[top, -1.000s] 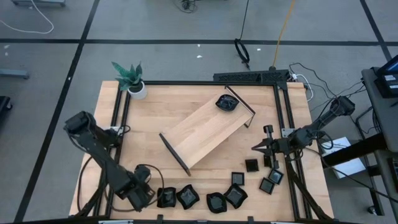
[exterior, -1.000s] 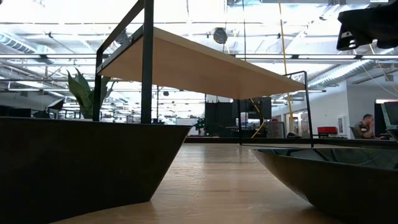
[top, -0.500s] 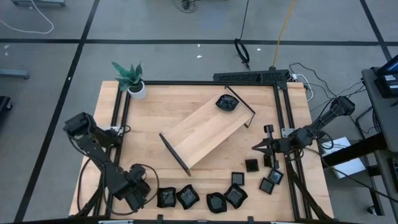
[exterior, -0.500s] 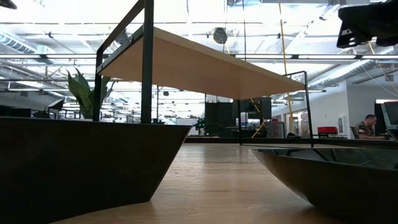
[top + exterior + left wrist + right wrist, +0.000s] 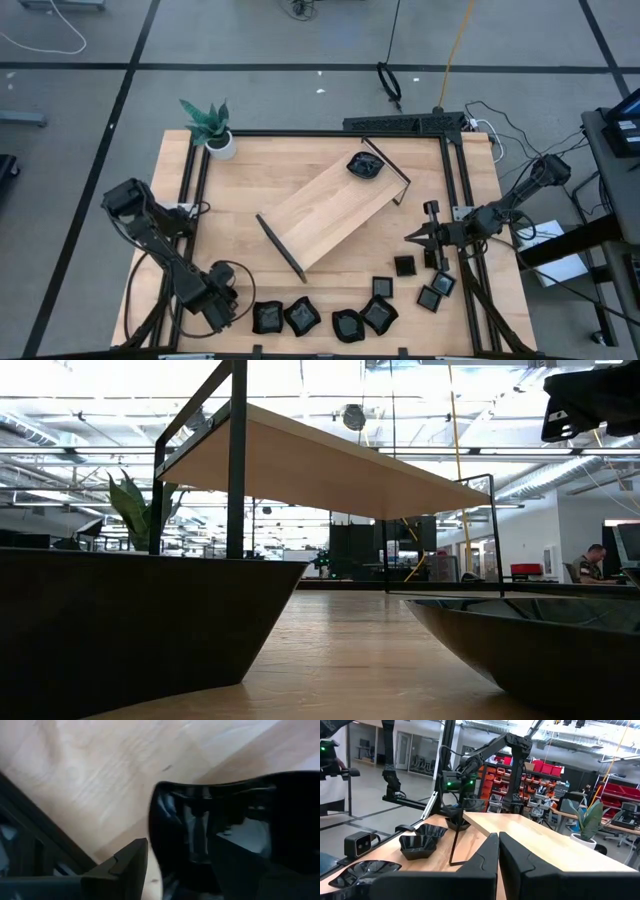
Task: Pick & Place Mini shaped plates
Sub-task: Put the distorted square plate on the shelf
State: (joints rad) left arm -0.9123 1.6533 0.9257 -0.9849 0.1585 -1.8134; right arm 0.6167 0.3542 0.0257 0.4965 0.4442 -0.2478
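The left gripper, jaws spread and empty, is hovering at nine o'clock of the nearest plate in the table's front row. It should be straddling that rim squarely before closing. At three o'clock, the right gripper is waiting clenched, empty.

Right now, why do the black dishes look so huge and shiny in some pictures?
In the low view, two plates sit right against the camera, so they loom as dark bulks; in the left wrist view, a glossy plate fills the picture, mirroring bright lights; the high view shows them small.
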